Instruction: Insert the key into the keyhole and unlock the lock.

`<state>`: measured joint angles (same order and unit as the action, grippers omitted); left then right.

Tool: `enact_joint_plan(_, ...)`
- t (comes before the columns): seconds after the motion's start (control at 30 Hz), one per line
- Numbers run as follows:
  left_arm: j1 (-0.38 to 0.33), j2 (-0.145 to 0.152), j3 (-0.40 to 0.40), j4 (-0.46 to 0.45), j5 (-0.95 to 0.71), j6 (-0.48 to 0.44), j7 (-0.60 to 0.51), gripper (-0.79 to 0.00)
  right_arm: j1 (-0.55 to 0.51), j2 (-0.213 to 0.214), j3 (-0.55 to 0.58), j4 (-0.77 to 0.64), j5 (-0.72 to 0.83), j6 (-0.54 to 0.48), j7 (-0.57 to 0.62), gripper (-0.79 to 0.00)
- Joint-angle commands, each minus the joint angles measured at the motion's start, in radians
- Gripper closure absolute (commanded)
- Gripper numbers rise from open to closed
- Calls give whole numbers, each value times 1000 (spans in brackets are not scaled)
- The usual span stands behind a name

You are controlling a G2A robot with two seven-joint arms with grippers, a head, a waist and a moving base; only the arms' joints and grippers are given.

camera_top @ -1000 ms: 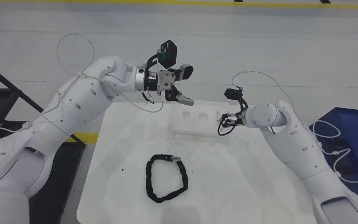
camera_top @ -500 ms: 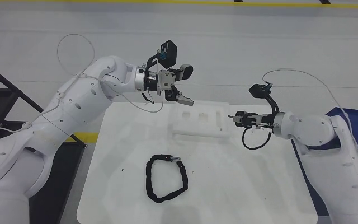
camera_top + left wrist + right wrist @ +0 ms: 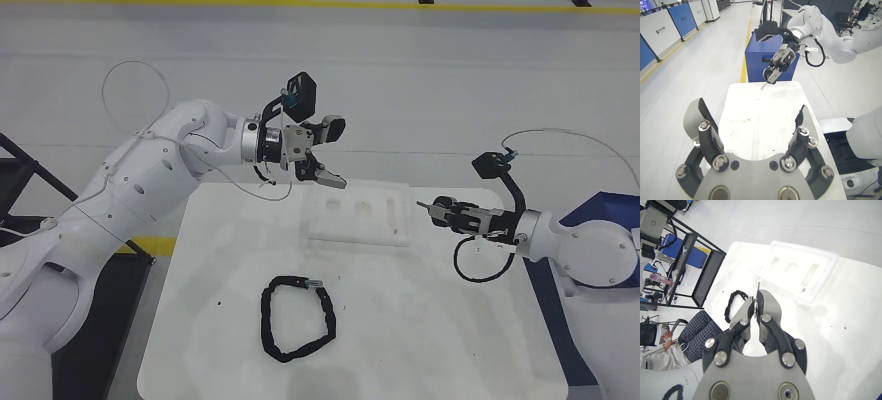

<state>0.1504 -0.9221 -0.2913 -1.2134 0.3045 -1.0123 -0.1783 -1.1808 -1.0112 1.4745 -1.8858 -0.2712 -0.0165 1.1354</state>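
Note:
A black chain lock [image 3: 297, 318] lies in a loop on the white table [image 3: 450, 330], toward its front left; its metal end [image 3: 310, 284] faces the back. My right gripper [image 3: 434, 209] hangs over the table's right side, shut on a small metal key [image 3: 758, 287] whose blade sticks out past the fingertips. Seen from the right wrist, the chain lock [image 3: 730, 306] lies just beyond the gripper [image 3: 756, 298]. My left gripper [image 3: 322, 152] is open and holds nothing, raised near the middle of the table's back edge. The left wrist view shows its fingers [image 3: 705, 115] spread wide, with the key [image 3: 763, 86] farther off.
A white foam tray [image 3: 357, 218] with three recesses sits at the back middle of the table, between the two grippers. A blue cabinet [image 3: 600, 215] stands off the table's right edge. A black rack [image 3: 20, 180] stands to the left.
My right arm has drawn back to the right, away from the foam tray, carrying the key. The left arm and the chain lock have stayed still.

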Motion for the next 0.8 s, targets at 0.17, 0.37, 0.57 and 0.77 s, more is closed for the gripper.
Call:
enact_joint_plan(0.17,0,0,0,0,0,0,0,-785,0,0,0,0,0,0,0,0)
enact_joint_plan(0.37,33,15,-30,-50,38,45,-60,-785,0,0,0,0,0,0,0,0)
enact_joint_plan(0.57,112,50,-62,-73,87,15,-101,-785,0,0,0,0,0,0,0,0)
enact_joint_plan(0.77,226,78,-91,-107,216,0,-20,-785,0,0,0,0,0,0,0,0)
